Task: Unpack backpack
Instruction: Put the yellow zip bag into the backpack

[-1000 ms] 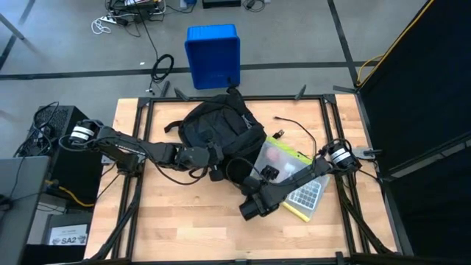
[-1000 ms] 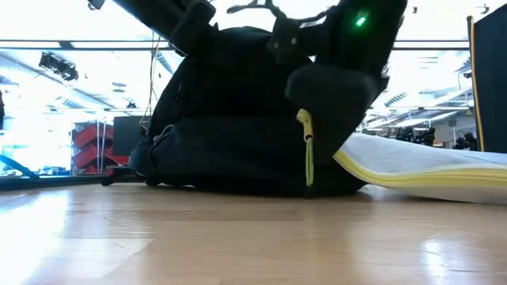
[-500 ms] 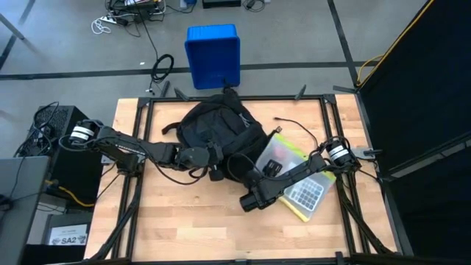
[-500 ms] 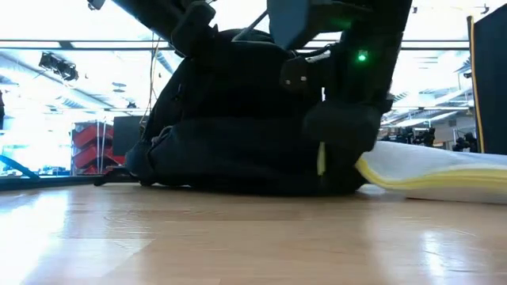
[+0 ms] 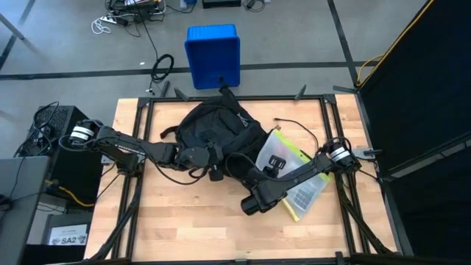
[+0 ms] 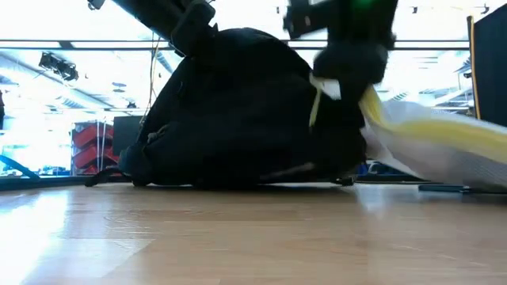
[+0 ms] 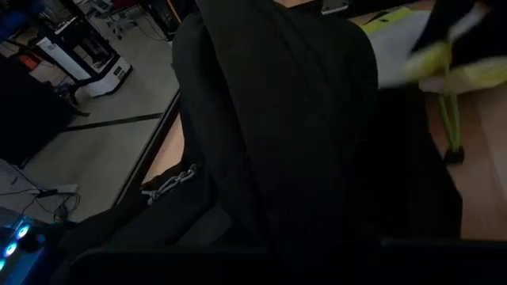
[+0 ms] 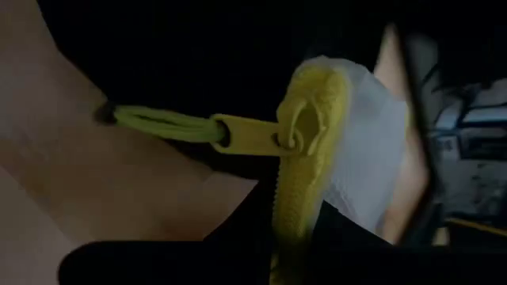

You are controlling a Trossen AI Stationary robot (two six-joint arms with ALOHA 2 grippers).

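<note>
The black backpack lies on the table's far middle, bulging in the low view. My left gripper is at the backpack's near left edge, shut. A clear pouch with a yellow zipper edge lies just right of the backpack, a calculator showing inside it. My right gripper is shut on the pouch's end beside the backpack. A yellow pull tab with a yellow cord sticks out from that end. My left gripper is shut on the backpack's black fabric at its near left edge. Dark cloth fills the left wrist view and hides the fingers, so which part it has cannot be told. My right gripper pinches the pouch's yellow zipper edge at the corner by the pull tab, slanting down from above. That end is lifted clear of the table and the pouch slopes down to its far part.
A blue plastic bin stands on the floor beyond the table's far edge. A thin black cable lies on the table right of the backpack. Bare wood stretches across the table's near side.
My right gripper has shut on the pouch's zipper end and risen. That end has come up off the table, so the pouch now tilts, its other part staying low.
</note>
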